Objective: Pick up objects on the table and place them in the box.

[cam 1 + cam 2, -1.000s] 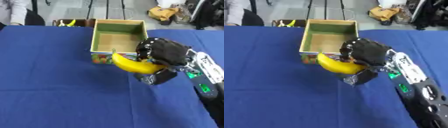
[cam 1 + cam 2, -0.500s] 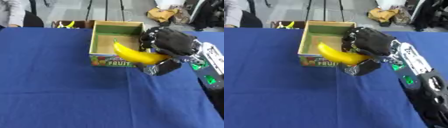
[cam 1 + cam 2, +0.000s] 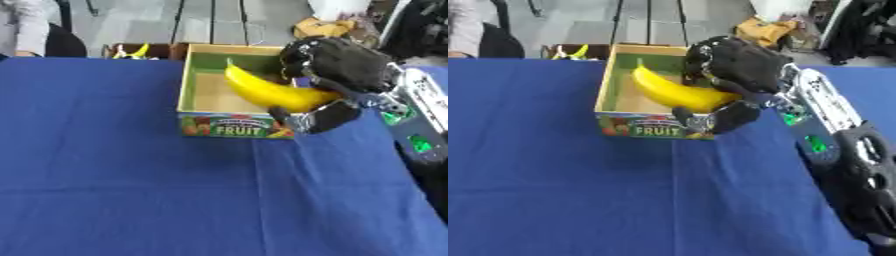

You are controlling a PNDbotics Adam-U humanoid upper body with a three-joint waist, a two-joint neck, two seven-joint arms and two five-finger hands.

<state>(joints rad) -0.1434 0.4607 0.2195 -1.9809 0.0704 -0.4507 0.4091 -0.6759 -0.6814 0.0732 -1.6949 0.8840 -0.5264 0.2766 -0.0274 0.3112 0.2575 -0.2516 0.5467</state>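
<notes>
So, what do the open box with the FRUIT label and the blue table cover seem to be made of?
The open box with the FRUIT label looks like printed cardboard: thin straight walls, matte green inside, a colour picture strip on the front. The blue table cover looks like woven cloth, matte, with faint creases; I cannot be sure. The right hand holds a smooth yellow banana over the box.

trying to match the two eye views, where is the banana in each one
Left eye view: the banana sits right of centre in the upper half, held in the right hand over the box's right side.
Right eye view: the banana sits at about mid-width, upper half, in the same grasp.
Shared landmark: the FRUIT label on the box front, just below the banana in both.
</notes>
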